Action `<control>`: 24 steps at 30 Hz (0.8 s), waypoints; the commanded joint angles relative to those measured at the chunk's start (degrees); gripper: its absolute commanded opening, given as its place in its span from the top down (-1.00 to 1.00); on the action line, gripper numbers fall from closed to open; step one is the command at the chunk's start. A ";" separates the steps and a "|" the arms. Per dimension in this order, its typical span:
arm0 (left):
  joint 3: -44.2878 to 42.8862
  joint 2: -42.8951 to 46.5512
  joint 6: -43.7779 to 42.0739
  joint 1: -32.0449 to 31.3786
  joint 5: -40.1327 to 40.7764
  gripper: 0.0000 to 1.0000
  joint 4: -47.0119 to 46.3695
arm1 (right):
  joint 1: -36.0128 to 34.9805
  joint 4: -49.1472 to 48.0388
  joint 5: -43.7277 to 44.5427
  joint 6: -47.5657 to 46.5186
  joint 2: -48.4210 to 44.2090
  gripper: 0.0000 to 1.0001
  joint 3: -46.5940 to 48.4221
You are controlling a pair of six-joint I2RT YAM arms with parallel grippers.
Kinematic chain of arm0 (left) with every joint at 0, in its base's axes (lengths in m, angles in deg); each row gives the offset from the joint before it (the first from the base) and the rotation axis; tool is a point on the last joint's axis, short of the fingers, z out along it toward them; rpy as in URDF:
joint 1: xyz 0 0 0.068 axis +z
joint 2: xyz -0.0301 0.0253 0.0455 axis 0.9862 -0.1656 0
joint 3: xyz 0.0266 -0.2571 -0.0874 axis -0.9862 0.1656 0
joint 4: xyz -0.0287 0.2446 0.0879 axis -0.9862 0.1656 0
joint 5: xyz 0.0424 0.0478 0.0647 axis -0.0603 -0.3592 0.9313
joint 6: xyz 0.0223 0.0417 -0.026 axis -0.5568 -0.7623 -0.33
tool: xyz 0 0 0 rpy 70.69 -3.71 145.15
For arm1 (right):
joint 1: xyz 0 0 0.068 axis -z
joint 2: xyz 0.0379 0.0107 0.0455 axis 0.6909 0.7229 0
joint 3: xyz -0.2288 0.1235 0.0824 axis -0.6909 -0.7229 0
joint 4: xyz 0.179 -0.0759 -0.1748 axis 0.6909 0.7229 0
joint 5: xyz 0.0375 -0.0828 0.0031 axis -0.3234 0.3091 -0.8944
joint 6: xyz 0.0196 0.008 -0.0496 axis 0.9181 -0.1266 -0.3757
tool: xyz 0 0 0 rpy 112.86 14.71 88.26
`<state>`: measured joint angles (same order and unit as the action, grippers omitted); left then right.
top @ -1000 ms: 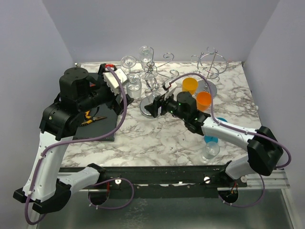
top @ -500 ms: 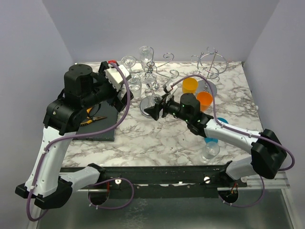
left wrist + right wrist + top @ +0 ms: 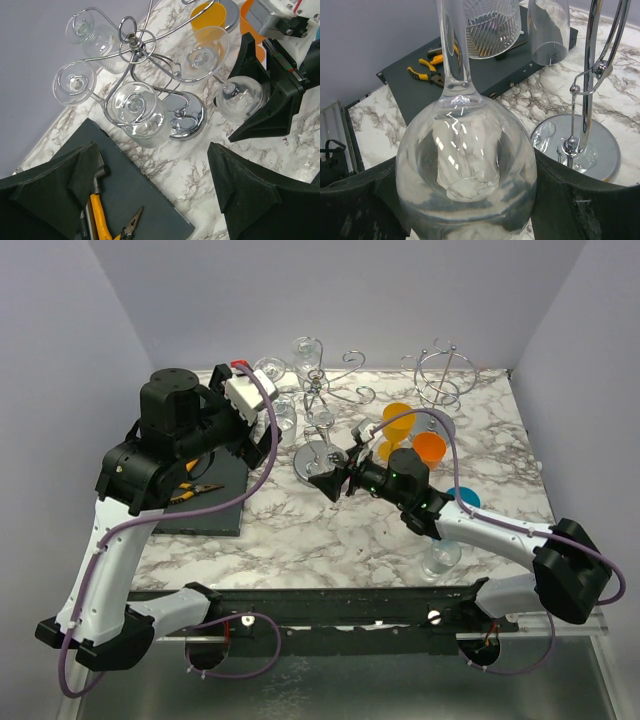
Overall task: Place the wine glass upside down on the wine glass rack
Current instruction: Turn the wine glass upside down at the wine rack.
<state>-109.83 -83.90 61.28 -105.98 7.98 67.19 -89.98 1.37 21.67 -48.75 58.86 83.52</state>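
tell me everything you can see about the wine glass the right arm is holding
Clear, empty wine glass: round bowl, long slim stem, flat round foot. It is upside down and tilted, foot uppermost. The black jaws of the right gripper are closed on either side of the bowl. The glass is beside the chrome base of the wine glass rack, with its foot up by one of the wire arms. Whether foot and arm touch is unclear.
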 commanded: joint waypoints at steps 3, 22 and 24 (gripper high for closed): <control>-3.16 -0.88 1.63 -0.06 2.39 -0.98 -0.26 | -0.12 -5.07 2.30 3.30 1.78 -0.17 -0.60; -15.92 -14.25 6.94 -0.06 9.02 -0.92 -0.54 | 0.41 21.96 7.45 5.14 -10.94 -0.84 5.69; -16.66 -15.61 6.58 -0.06 9.38 -0.84 -0.66 | 1.19 29.18 8.04 8.13 -12.41 -0.82 10.92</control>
<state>-123.80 -97.28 66.76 -105.98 14.71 66.73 -89.79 15.56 25.59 -44.77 49.99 85.70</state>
